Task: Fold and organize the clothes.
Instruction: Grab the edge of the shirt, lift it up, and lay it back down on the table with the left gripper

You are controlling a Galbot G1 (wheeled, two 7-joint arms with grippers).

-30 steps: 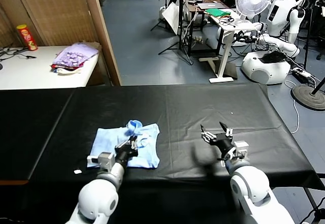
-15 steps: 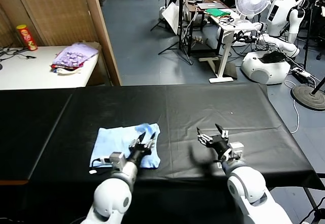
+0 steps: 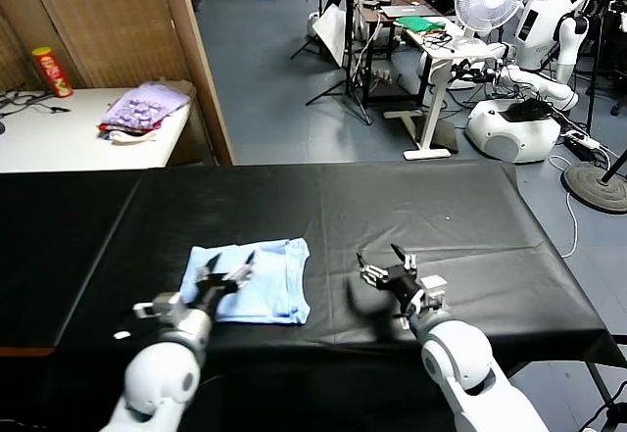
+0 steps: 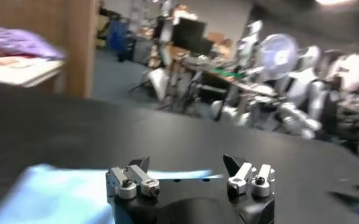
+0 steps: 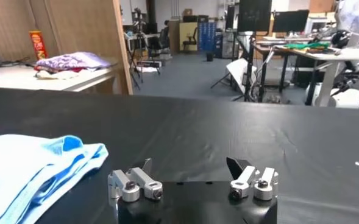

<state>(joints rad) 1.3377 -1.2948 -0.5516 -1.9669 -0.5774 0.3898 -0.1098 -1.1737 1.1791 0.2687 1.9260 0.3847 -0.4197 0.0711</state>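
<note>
Pale light-blue thin-fabric T-shirt (image 3: 254, 283) lies folded into a flat rectangle on the black cloth-covered table (image 3: 411, 207), left of centre near the front edge. Left gripper (image 3: 227, 267) is over the shirt's left part, fingers spread wide, nothing between them. Right gripper (image 3: 385, 262) hangs above bare black cloth to the right of the shirt, apart from it, also spread and empty. Purple heap of clothes (image 3: 145, 107) sits on the white side table (image 3: 59, 143) behind, next to a red-and-yellow can (image 3: 51, 71).

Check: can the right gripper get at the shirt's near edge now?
Probably yes. The right gripper is open, beside the shirt, with only bare black table between them.
</note>
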